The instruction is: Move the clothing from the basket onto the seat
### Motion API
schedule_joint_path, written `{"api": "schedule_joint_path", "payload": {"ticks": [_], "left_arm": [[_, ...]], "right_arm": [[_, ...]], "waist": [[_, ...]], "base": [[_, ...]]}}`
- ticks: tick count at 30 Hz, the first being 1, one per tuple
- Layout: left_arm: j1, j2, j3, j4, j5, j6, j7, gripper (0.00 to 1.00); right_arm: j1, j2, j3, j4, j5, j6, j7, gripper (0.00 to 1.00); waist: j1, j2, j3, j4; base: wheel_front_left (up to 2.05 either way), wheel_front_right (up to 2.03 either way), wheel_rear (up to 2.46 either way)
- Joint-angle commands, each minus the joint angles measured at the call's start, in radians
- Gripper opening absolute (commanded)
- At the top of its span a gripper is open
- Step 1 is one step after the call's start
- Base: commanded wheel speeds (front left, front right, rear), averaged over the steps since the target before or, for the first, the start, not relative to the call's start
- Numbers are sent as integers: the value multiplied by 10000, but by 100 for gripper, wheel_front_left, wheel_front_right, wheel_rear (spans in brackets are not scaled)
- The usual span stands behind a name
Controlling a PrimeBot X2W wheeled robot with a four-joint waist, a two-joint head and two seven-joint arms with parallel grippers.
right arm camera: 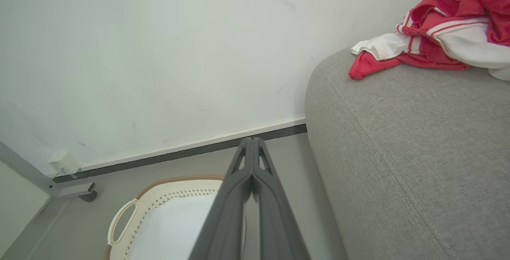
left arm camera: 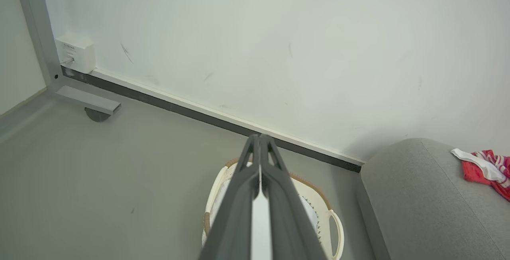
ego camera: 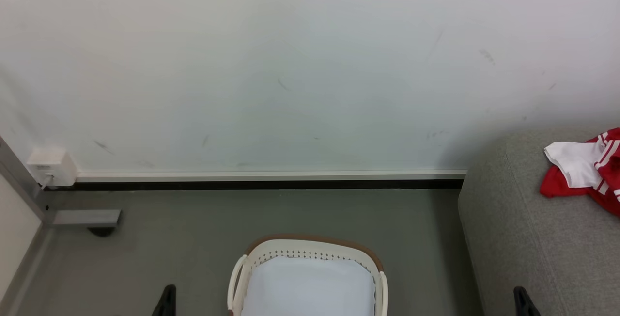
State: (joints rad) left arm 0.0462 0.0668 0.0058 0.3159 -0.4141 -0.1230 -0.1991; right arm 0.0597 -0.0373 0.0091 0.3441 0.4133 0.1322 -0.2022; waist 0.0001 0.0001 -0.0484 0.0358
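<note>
The clothing [ego camera: 586, 173] lies as a crumpled red and white heap on top of the seat [ego camera: 528, 253], at the right edge of the head view. The basket [ego camera: 312, 244] stands on the floor [ego camera: 193, 238] at bottom centre, near the seat, and what we see of its pale bottom is bare (its near end is cut off by the frame). The left gripper [left arm camera: 259, 137] and right gripper [right arm camera: 252, 140] each have their jaws closed tip to tip, holding nothing.

We judge the transfer done, or nearly so. Two risks remain. A garment in the hidden near end of the basket could be missed. An arm passing low over the seat could also snag the loose heap and drag it off the rounded end.

In the right wrist view, the heap's long axis runs roughly left to right across the upper right of the frame. Its red corner points left toward the seat's rounded end. The far end is cropped, so we offer this as an estimate.
</note>
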Motion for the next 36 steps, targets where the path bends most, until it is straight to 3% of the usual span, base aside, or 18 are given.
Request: {"api": "schedule_joint_path", "payload": {"ticks": [1,36], "left_arm": [[-286,28,91,-189,-480,-15,92,0],[-846,-48,504,-441,-5384,-50,1379,0]], "right_arm": [[-350,-77,-82,-220,440,-5,80,0],[-950,-121,-581,-575,5341,-11,1398,0]], "waist": [[0,-1,6,-7],[0,-1,162,-114]], "base": [[0,0,0],[0,0,0]]}}
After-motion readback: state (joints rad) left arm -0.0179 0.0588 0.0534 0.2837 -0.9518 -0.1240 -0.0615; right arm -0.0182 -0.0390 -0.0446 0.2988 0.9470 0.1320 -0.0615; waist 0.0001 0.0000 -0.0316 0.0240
